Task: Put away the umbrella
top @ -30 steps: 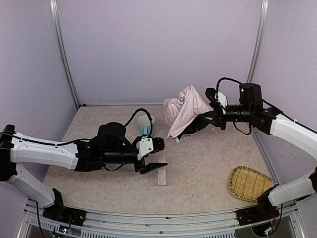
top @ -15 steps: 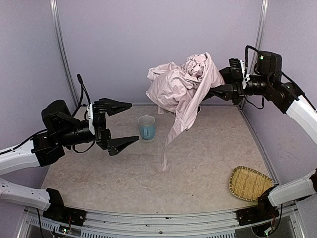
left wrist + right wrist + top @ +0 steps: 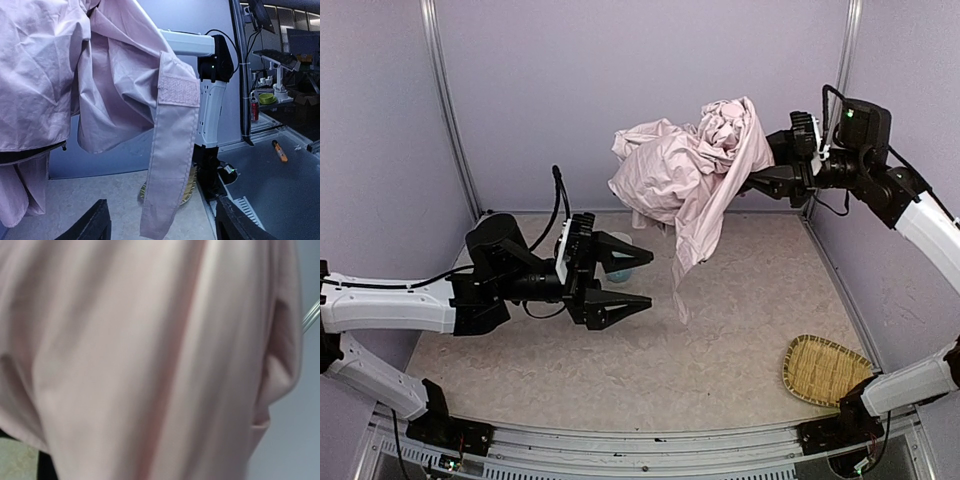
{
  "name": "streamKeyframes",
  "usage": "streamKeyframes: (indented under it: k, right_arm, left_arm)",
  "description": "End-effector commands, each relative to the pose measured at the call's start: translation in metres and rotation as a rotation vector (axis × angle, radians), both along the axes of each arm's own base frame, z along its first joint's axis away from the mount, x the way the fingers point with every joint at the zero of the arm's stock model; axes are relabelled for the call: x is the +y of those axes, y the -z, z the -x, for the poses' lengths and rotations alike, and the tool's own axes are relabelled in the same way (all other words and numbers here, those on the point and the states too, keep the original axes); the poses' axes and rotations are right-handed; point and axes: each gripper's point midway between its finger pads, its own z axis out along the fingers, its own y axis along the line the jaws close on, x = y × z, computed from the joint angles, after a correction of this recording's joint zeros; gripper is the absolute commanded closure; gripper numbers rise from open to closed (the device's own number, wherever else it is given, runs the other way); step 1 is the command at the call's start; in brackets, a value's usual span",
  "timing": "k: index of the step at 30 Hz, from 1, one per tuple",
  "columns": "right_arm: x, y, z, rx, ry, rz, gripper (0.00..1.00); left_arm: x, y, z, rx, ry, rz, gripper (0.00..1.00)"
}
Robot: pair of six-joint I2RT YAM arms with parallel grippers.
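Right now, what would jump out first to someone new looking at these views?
The crumpled pale pink umbrella, held high over the back of the table by the right gripper, with its fastening strap dangling free. Next, the left gripper, jaws wide open and empty, points at that strap from the left. A woven tray lies at the near right corner.

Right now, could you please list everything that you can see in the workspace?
umbrella: one, pale pink, bunched up, held in the air over the far right of the table; its strap hangs down.
cup: one, light blue, on the table left of centre, partly hidden.
woven tray: one, tan, near right corner of the table.
table: one, speckled beige.
left end effector: one, black, open and empty, above mid-table, pointing towards the umbrella.
right end effector: one, black, shut on the umbrella.
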Motion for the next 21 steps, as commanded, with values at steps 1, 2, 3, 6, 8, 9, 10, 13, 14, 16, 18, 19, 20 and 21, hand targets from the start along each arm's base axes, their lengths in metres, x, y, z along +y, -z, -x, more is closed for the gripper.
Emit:
streamKeyframes:
  k: [1,2,3,6,8,9,10,13,14,16,18,19,20,21]
  right_arm:
    - [0.002,-0.009,0.004,-0.026,-0.017,-0.022,1.0]
    - [0.003,-0.008,0.003,-0.024,-0.013,-0.018,0.99]
    - [0.003,-0.006,0.002,-0.021,-0.008,-0.015,1.0]
    - [0.004,-0.001,-0.002,-0.016,0.003,-0.005,1.0]
    - [0.004,0.0,-0.003,-0.017,0.009,-0.003,0.99]
    - [0.004,0.001,-0.003,-0.016,0.009,-0.001,1.0]
    - [0.005,0.002,-0.003,-0.016,0.008,-0.001,1.0]
    - [0.005,0.003,-0.004,-0.012,0.011,0.002,1.0]
    - [0.005,0.004,-0.005,-0.01,0.013,0.004,1.0]
    - [0.004,0.006,-0.005,-0.011,0.023,0.01,0.99]
    - [0.003,0.008,-0.006,-0.013,0.036,0.018,1.0]
    - [0.002,0.01,-0.006,-0.016,0.045,0.022,1.0]
    - [0.002,0.012,-0.008,-0.018,0.059,0.028,1.0]
    - [0.001,0.015,-0.011,-0.015,0.076,0.035,1.0]
  left_arm:
    - [-0.012,-0.027,-0.012,0.023,-0.026,0.084,0.2]
    - [-0.015,-0.025,-0.008,0.017,0.002,0.088,0.16]
    - [-0.019,-0.022,-0.003,0.014,0.032,0.088,0.13]
    - [-0.031,-0.008,0.005,0.006,0.095,0.06,0.1]
    - [-0.038,0.001,0.009,0.01,0.143,0.038,0.11]
    - [-0.043,0.005,0.009,0.015,0.152,0.031,0.12]
    - [-0.046,0.006,0.008,0.019,0.155,0.029,0.14]
    - [-0.049,0.004,0.009,0.013,0.179,0.038,0.29]
    - [-0.047,0.003,0.012,0.004,0.196,0.046,0.34]
    - [-0.039,0.002,0.02,-0.02,0.229,0.059,0.42]
    - [-0.031,0.006,0.027,-0.045,0.235,0.063,0.59]
    - [-0.027,0.007,0.026,-0.051,0.214,0.066,0.74]
    - [-0.023,0.01,0.024,-0.05,0.182,0.065,0.89]
    - [-0.018,0.011,0.021,-0.053,0.141,0.069,0.99]
